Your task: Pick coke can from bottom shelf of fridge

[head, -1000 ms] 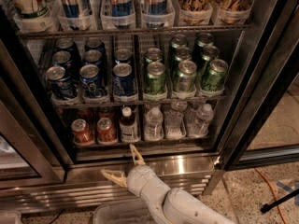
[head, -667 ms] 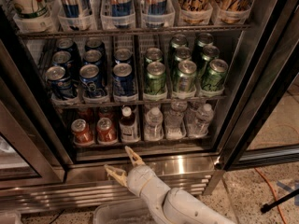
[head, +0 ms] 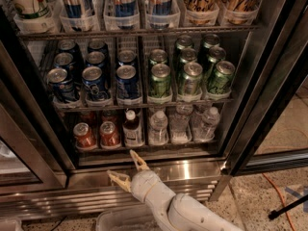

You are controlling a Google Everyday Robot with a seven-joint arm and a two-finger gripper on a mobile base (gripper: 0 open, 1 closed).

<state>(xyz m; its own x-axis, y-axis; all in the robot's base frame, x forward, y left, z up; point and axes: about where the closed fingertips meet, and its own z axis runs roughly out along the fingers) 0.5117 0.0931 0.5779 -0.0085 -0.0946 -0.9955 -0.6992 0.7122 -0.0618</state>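
Observation:
The fridge (head: 269, 81) stands open in front of me. On its bottom shelf (head: 144, 148) two red coke cans stand at the front left, one at the far left (head: 84, 135) and one beside it (head: 109, 134), with more red cans behind them. My gripper (head: 129, 166) is open, its tan fingertips (head: 139, 160) spread, just below and in front of the bottom shelf, a little right of the red cans and not touching them. My white arm (head: 178, 208) reaches up from the bottom of the view.
A brown bottle (head: 132, 129) and clear water bottles (head: 159, 127) stand right of the red cans. The rack above holds blue cans (head: 95, 83) and green cans (head: 190, 78). The steel louvred base (head: 57, 203) lies below. An orange cable (head: 279, 196) runs on the floor at right.
The gripper has narrowed slightly, its fingers still spread. The cans have not moved.

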